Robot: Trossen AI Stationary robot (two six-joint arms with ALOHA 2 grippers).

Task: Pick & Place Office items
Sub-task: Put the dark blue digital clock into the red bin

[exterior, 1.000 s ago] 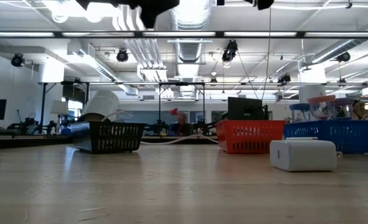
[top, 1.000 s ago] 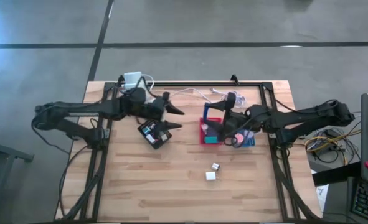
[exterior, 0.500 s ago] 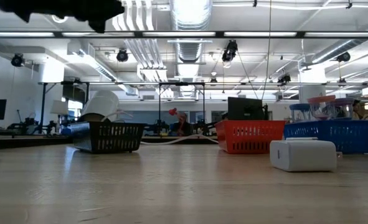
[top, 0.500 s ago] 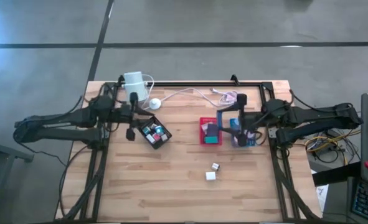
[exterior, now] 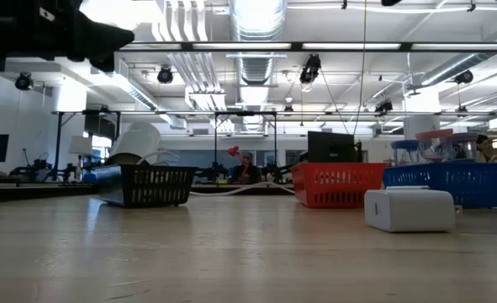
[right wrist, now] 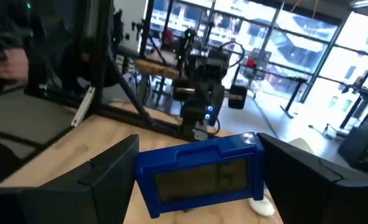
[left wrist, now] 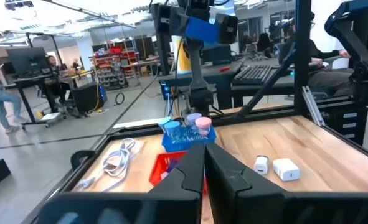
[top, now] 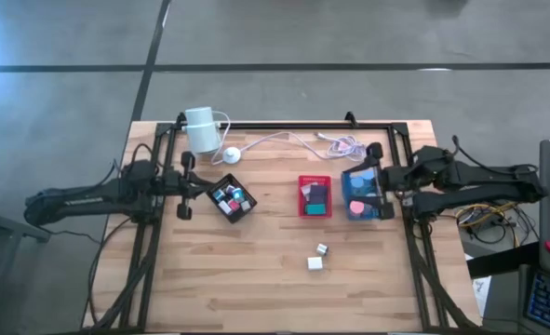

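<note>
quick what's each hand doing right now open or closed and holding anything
Left hand: closed, empty, at the table's left edge.
Right hand: open, holding a blue digital clock, fingers either side of it.

Left fingers (left wrist: 203,177) together, right fingers (right wrist: 115,165) apart.

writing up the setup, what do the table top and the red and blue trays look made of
Table top: looks like wood, pale planks with visible grain and seams, matte finish. Red tray and blue tray: probably moulded plastic, judging by the saturated uniform colour; the low view shows lattice walls like small baskets.
</note>
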